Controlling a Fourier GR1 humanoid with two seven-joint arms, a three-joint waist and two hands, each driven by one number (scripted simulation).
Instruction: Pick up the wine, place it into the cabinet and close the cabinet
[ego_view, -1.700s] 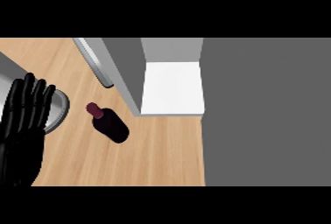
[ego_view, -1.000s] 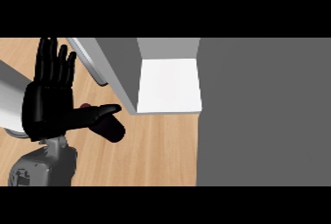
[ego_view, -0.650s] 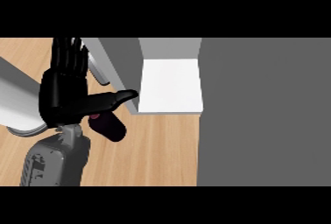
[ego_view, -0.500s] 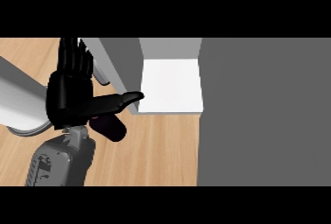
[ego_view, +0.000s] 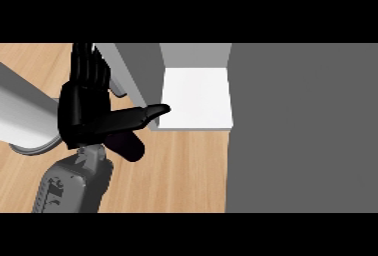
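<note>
Head view: the wine bottle (ego_view: 127, 146) is standing on the wooden counter (ego_view: 184, 170) just short of the open cabinet (ego_view: 196, 97), its top hiding under the left hand (ego_view: 85, 112). Fingers are pointing straight past it, pressed together, thumb sticking out toward the cabinet, gripping nothing.

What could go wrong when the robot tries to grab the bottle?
1. The left hand is open and hides the top of the wine bottle. Its straight fingers might knock the bottle away instead of wrapping round it.
2. The fingers are right beside the cabinet door, so the hand could bump it.
</note>
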